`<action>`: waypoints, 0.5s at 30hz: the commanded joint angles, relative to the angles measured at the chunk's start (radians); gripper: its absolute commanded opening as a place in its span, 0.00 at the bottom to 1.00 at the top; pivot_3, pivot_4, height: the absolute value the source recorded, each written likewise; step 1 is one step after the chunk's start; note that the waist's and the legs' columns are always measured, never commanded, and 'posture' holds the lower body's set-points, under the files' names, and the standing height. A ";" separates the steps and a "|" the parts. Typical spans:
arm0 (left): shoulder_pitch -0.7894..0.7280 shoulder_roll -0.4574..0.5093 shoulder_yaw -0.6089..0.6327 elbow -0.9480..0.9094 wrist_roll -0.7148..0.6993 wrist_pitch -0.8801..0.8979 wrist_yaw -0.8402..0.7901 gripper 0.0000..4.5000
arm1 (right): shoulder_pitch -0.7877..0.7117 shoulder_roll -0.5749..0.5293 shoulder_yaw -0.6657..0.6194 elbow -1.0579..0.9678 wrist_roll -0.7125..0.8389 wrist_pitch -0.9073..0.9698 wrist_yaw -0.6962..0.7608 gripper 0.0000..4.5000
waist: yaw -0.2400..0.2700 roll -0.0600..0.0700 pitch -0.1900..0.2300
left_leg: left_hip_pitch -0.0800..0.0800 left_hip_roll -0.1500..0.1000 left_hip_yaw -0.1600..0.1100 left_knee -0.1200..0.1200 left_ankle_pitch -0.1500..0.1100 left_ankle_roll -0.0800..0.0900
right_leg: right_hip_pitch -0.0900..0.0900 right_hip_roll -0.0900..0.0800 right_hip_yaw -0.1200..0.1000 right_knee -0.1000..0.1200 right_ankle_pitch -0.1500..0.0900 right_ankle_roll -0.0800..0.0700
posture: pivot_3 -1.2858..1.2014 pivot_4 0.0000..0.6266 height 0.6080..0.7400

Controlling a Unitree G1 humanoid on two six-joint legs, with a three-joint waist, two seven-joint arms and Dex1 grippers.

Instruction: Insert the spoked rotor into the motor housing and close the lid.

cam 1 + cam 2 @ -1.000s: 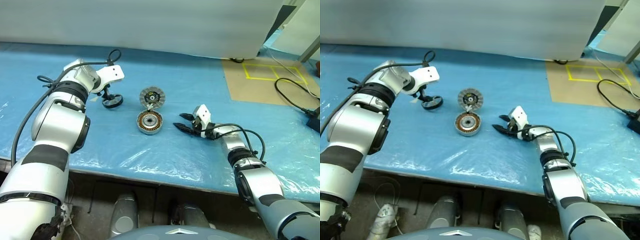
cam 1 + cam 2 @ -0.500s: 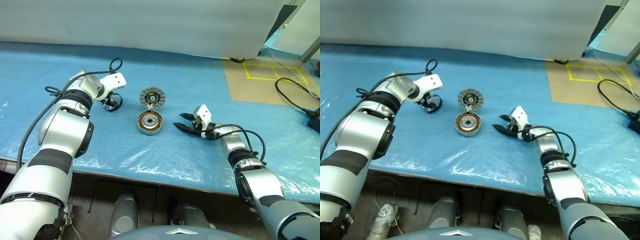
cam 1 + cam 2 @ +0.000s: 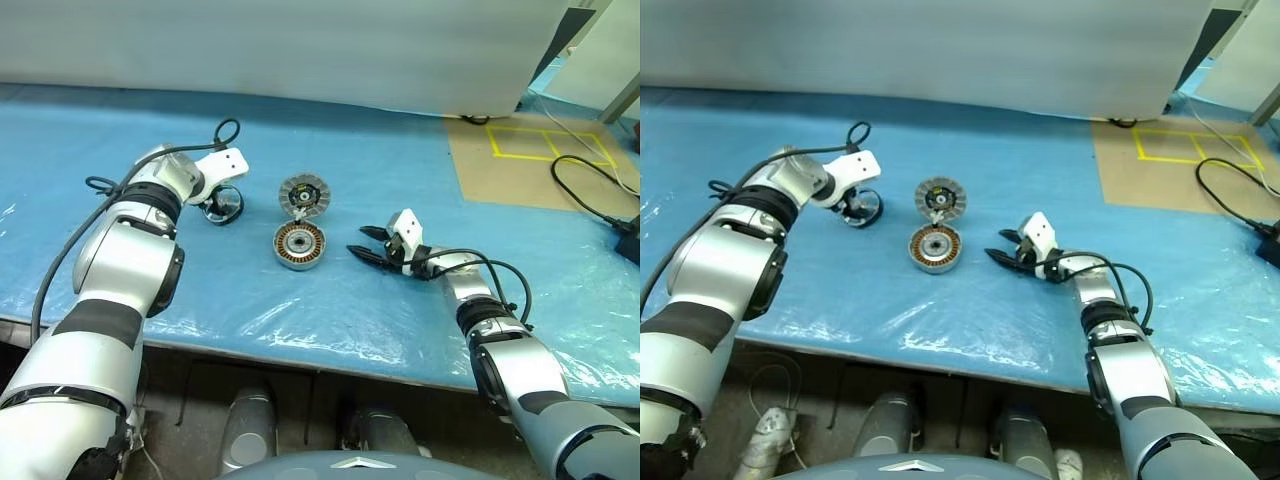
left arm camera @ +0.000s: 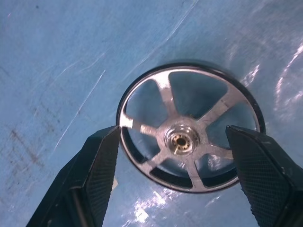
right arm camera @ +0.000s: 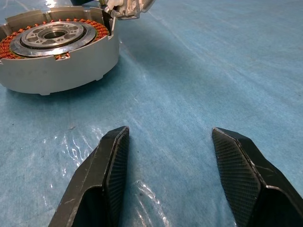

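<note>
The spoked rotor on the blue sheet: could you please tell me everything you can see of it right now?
The spoked rotor is a thin wheel with a dark outer rim and six shiny silver spokes meeting at a round hub with a small brassy centre. It looks like metal. It lies flat on the blue plastic sheet, to the left of the lid and the motor housing. The left pincer is lowered over it, open, one finger on either side of the rim; whether they touch it is unclear.
</note>
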 commanded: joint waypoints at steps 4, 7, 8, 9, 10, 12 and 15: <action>-0.011 0.010 -0.014 -0.016 0.019 -0.015 -0.001 0.83 | 0.072 -0.011 0.025 0.061 -0.057 0.051 -0.020 0.64 | 0.000 0.000 0.000 | 0.000 0.000 0.000 -0.001 0.000 0.000 | 0.000 0.000 0.000 -0.001 0.000 0.000 | 0.52 0.24 1.00; -0.017 0.003 -0.008 -0.017 0.011 -0.021 -0.027 0.83 | 0.078 -0.015 0.031 0.060 -0.065 0.048 -0.028 0.64 | 0.000 0.000 0.000 | 0.000 0.000 0.001 -0.002 0.000 0.000 | 0.000 0.000 0.000 -0.002 0.000 0.000 | 0.52 0.24 1.00; -0.019 0.003 -0.007 -0.017 0.010 -0.022 -0.031 0.83 | 0.079 -0.015 0.031 0.061 -0.066 0.047 -0.030 0.64 | 0.000 0.000 0.000 | 0.000 0.000 0.001 -0.002 0.000 0.000 | 0.000 0.000 0.000 -0.002 0.000 0.000 | 0.52 0.24 1.00; -0.019 0.003 -0.009 -0.017 0.014 -0.022 -0.019 0.83 | 0.079 -0.015 0.031 0.062 -0.066 0.048 -0.031 0.64 | 0.000 0.000 0.000 | 0.000 0.000 0.001 -0.002 0.000 0.000 | 0.000 0.000 0.000 -0.003 0.000 0.000 | 0.52 0.24 1.00; -0.018 0.003 -0.011 -0.016 0.017 -0.021 -0.009 0.83 | 0.079 -0.015 0.030 0.063 -0.065 0.050 -0.031 0.64 | 0.000 0.000 0.000 | 0.000 0.000 0.001 -0.002 0.000 0.000 | 0.000 0.000 0.000 -0.003 0.000 0.000 | 0.52 0.24 1.00; -0.015 0.001 -0.012 -0.016 0.019 -0.021 -0.001 0.83 | 0.078 -0.014 0.029 0.063 -0.065 0.051 -0.033 0.64 | -0.001 0.000 0.000 | 0.000 0.000 0.001 -0.003 0.000 0.000 | 0.000 0.000 0.000 -0.004 0.000 0.000 | 0.52 0.24 1.00; -0.009 -0.004 -0.015 -0.015 0.023 -0.022 0.000 0.83 | 0.076 -0.014 0.028 0.065 -0.065 0.054 -0.037 0.64 | -0.001 0.000 0.000 | 0.000 0.000 0.001 -0.003 0.000 0.000 | 0.000 0.000 0.000 -0.004 0.000 0.000 | 0.52 0.24 1.00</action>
